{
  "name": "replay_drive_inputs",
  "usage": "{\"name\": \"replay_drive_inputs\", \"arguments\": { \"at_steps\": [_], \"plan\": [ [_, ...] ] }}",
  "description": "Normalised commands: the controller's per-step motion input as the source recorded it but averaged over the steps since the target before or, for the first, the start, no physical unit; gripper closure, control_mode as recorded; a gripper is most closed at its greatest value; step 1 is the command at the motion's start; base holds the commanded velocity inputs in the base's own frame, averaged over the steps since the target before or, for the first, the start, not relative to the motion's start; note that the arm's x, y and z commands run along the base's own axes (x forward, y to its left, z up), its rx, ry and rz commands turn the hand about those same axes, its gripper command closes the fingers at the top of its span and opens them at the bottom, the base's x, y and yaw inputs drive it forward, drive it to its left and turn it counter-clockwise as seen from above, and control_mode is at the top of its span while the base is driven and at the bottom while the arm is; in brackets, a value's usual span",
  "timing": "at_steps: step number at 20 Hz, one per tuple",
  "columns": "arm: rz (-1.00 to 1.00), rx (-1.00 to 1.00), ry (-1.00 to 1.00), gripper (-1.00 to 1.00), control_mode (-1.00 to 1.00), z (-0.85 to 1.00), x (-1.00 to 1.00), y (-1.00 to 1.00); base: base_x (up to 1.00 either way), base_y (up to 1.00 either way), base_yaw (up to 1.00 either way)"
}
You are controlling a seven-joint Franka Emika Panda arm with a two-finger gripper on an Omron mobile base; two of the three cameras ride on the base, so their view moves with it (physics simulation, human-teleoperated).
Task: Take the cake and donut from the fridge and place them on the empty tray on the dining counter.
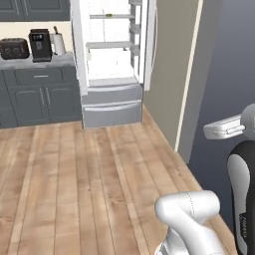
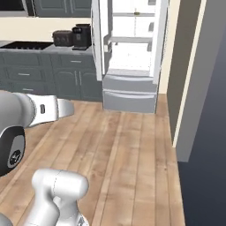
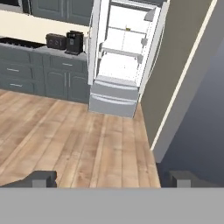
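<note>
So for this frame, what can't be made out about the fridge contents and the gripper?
- Fridge: doors open, but a small speck on the upper shelf is too small to identify in all three views.
- Cake, donut: cannot tell them apart from the white interior.
- Gripper: open; fingertips visible near the hand view's bottom edge.

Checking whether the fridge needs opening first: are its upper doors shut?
No, the fridge doors stand swung open, showing its white shelves inside.
</note>
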Motion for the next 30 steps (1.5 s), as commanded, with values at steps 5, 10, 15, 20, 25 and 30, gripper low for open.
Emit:
{"name": "replay_drive_inputs", "arguments": {
  "at_steps": [5, 10, 15, 20, 25, 30],
  "plan": [
    [0.00, 0.00, 0.00, -1.00, 1.00, 0.00, 0.00, 0.00, 1.00, -0.03, -0.05],
    [0.00, 0.00, 0.00, -1.00, 1.00, 0.00, 0.00, 0.00, 1.00, 0.00, -0.03],
    [0.00, 0.00, 0.00, -1.00, 1.00, 0.00, 0.00, 0.00, 1.00, 0.00, -0.02],
    [0.00, 0.00, 0.00, -1.00, 1.00, 0.00, 0.00, 0.00, 1.00, 0.00, -0.01],
    [0.00, 0.00, 0.00, -1.00, 1.00, 0.00, 0.00, 0.00, 1.00, 0.00, 0.00],
    [0.00, 0.00, 0.00, -1.00, 1.00, 0.00, 0.00, 0.00, 1.00, 0.00, 0.00]
  ]
}}
